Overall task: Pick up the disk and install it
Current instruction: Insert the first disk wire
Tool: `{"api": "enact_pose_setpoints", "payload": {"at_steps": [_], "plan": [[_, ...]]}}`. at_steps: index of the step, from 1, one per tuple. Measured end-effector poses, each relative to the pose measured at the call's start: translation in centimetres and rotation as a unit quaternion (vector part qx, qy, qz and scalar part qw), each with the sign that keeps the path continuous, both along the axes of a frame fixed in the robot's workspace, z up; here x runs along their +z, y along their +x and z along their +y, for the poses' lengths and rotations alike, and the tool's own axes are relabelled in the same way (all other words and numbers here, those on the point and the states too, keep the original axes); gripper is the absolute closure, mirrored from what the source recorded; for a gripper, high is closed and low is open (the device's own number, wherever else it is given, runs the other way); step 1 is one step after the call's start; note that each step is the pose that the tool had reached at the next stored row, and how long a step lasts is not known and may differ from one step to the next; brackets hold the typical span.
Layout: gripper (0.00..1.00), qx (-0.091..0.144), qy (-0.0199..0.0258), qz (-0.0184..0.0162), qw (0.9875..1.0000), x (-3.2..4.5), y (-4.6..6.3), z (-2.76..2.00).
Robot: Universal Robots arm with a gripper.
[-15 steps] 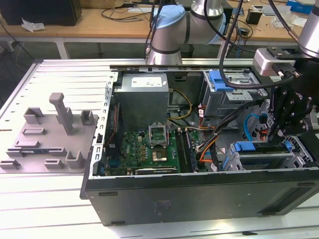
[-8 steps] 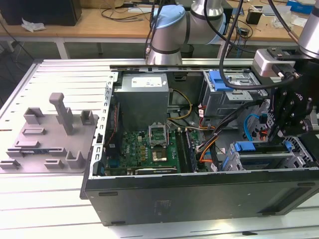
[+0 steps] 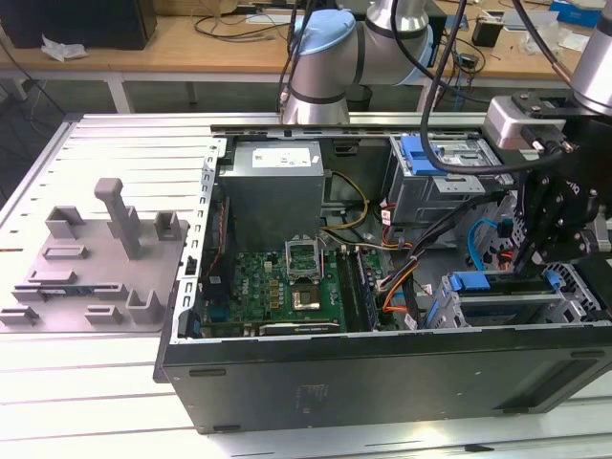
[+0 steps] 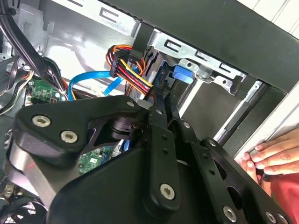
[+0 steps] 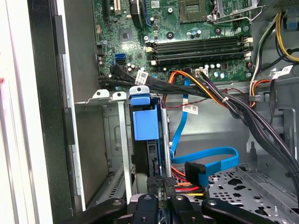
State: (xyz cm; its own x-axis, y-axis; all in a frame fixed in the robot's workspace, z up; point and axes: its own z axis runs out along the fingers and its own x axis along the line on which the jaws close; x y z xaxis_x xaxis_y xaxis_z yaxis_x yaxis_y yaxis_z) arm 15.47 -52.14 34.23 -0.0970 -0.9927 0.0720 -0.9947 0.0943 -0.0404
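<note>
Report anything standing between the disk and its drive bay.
Nothing visible: the disk already stands edge-on inside the drive bay, with the gripper at its end. The blue data cable lies beside it.

Even, bright overhead light filled the exterior view; the ribbed metal worktop (image 3: 115,143) looked pale and nearly washed out, while the inside of the computer case (image 3: 382,368) sat in soft shadow. In the second wrist view a white glare burned out the case wall (image 4: 84,44), and the black hand (image 4: 161,109) close to the lens was dark and slightly soft. In the first wrist view the motherboard (image 5: 187,32) was crisp and evenly lit.
</note>
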Motion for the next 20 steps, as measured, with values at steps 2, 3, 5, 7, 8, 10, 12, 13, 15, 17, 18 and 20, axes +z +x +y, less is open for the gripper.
{"api": "enact_pose_setpoints", "payload": {"at_steps": [2,3,5,7,8,10,12,13,15,17,18,20], "plan": [[0.83,0.0,0.0,0.0,1.0,-0.07,0.0,0.0],[0.83,0.0,0.0,0.0,1.0,-0.08,0.0,0.0],[0.83,0.001,0.0,0.0,1.0,-0.12,0.0,0.0],[0.83,0.001,0.0,0.0,1.0,-0.15,0.0,0.0],[0.83,0.001,0.0001,0.0,1.0,-0.16,0.0,0.0],[0.83,0.001,0.0001,0.0,1.0,-0.18,0.0,0.0],[0.83,0.002,0.0002,0.0001,1.0,-0.25,0.0,0.0],[0.83,0.002,0.0001,0.0,1.0,-0.25,0.0,0.0],[0.83,0.003,0.0,0.0001,1.0,-0.28,0.0,0.0],[0.83,0.003,0.0001,0.0001,1.0,-0.32,0.0,0.0],[0.83,0.003,0.0,0.0001,1.0,-0.35,0.0,0.0],[0.83,0.004,0.0,0.0,1.0,-0.42,0.0,0.0]]}}
